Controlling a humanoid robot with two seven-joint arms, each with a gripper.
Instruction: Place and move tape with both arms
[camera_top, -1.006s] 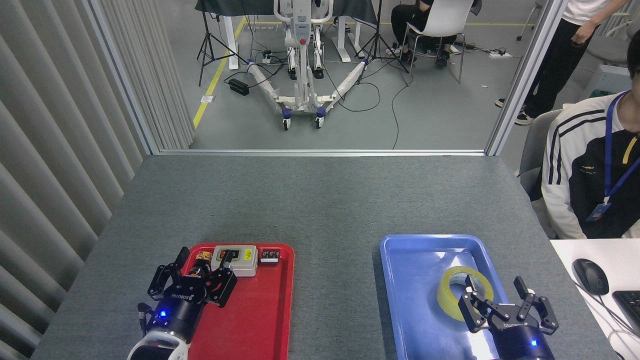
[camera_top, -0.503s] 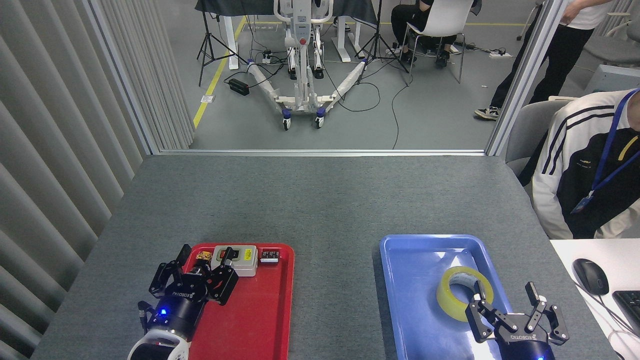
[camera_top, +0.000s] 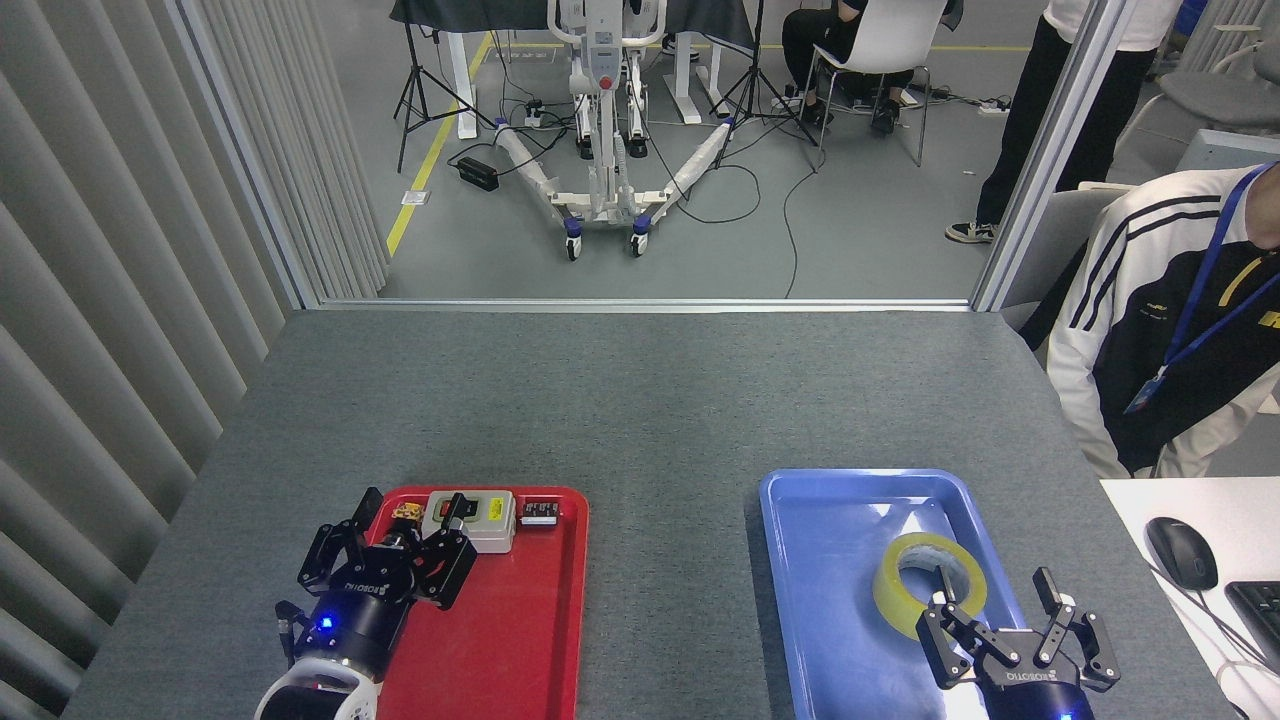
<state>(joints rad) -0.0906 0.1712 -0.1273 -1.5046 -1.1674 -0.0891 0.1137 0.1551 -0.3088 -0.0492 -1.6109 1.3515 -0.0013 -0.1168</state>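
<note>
Nearest you, your right gripper (camera_top: 996, 592) spreads its fingers wide at the tape (camera_top: 928, 585), which lies flat in the blue tray (camera_top: 835, 580), hole facing up, while your left gripper (camera_top: 410, 525) hangs unclenched, empty, over the red tray (camera_top: 520, 620).

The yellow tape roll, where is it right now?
In the head view, the tape lies flat in the blue tray on the right, just ahead of the open right gripper.

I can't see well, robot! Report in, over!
Left gripper open, over red tray. Right gripper open beside yellow tape roll, flat in blue tray. Nothing blocking.
</note>
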